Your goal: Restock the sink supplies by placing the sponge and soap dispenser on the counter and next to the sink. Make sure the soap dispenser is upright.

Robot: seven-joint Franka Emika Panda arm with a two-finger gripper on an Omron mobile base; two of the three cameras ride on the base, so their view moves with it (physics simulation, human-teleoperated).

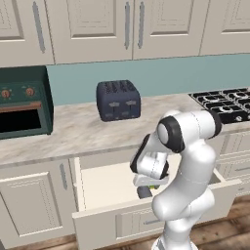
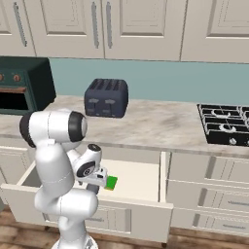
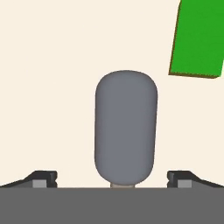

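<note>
A: Claw (image 3: 112, 177) spread wide, tips flanking the soap dispenser (image 3: 125, 131), touching neither side yet. Down inside the open drawer (image 1: 107, 183), pointing at its floor.

B: Lying flat, then? Rounded grey body lengthwise between the tips, pump end toward the claw, mostly hidden.

A: Looks so. Sponge (image 3: 199, 39) just beside it on the drawer floor, apart from the bottle; bright green in the right base view too (image 2: 111, 183).

B: Risks?

A: Smooth curved body, likely to squirt out of a shallow pinch. Grabbed on its side, hard to stand upright later by the sink.

B: Also drawer front wall close to the arm; could snag on lifting. Toaster (image 1: 118, 100) and stovetop (image 1: 222, 105) on the surface (image 1: 73, 132) above, well clear.
</note>
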